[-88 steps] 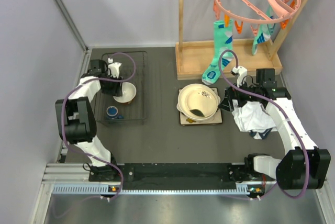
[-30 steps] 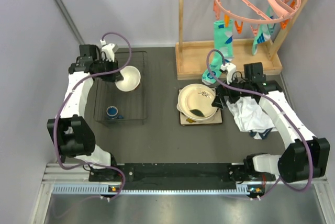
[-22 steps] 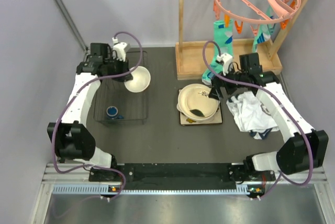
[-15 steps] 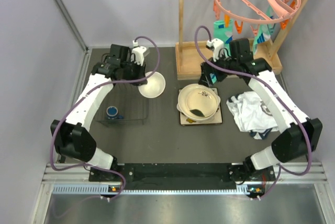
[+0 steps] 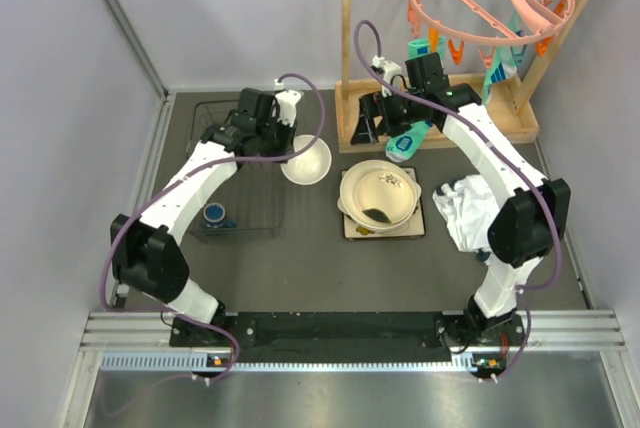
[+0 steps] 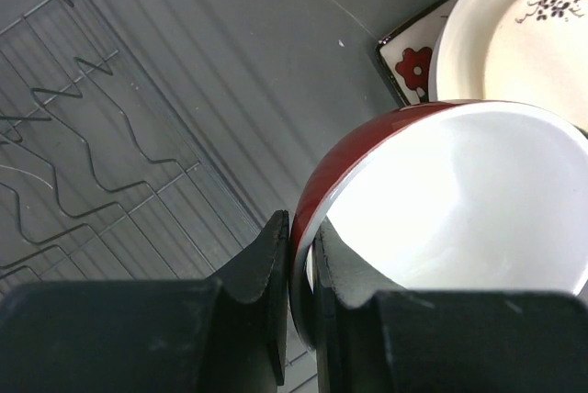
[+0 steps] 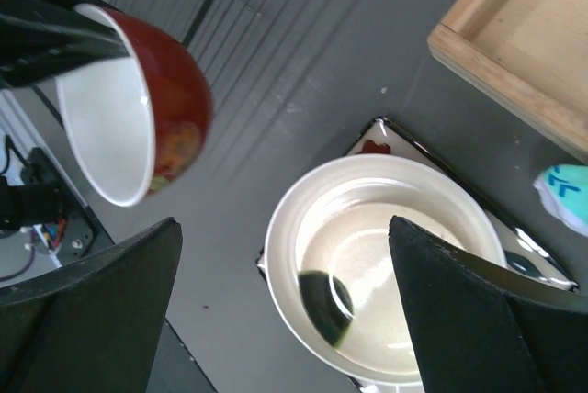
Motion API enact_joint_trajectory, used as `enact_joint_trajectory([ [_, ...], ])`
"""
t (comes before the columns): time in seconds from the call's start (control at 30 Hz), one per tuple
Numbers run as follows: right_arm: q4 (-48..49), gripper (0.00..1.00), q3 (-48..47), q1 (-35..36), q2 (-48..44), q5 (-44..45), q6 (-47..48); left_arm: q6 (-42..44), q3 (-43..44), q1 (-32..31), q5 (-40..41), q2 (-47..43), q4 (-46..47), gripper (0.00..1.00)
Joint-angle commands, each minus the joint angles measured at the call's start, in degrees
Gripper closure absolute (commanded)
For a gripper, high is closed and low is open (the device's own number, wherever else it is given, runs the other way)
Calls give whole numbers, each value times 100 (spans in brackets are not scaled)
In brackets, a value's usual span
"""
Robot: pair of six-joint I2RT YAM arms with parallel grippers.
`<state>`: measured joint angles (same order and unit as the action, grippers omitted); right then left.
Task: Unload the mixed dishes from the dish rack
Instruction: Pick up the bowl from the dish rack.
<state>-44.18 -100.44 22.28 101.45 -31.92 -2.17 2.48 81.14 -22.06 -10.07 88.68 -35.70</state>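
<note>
You are seeing the black wire rack [image 5: 235, 173] sitting at the table's left, with the cream dishes [image 5: 378, 198] lying stacked to its right. Your left gripper [image 6: 299, 255] is pinching tightly the rim of the red bowl [image 5: 306, 160], holding it tilted between rack and stack, while your right gripper [image 5: 365, 126] is hovering wide open, empty, by the wooden frame [image 5: 510, 108]. A small blue mug [image 5: 214, 214] is sitting inside the rack's near end.
</note>
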Motion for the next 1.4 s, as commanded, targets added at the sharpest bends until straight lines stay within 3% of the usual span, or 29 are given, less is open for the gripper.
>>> enact_joint_trajectory([
  [0.0,6,7,-353,171,50,-271,-283,-204,24,-149,391,52,802,100],
  [0.5,85,12,-318,848,226,344,-240,-222,420,-562,708,404,837,100],
  [1.37,331,27,306,1261,200,1012,147,-1223,332,-676,550,-193,1013,100],
])
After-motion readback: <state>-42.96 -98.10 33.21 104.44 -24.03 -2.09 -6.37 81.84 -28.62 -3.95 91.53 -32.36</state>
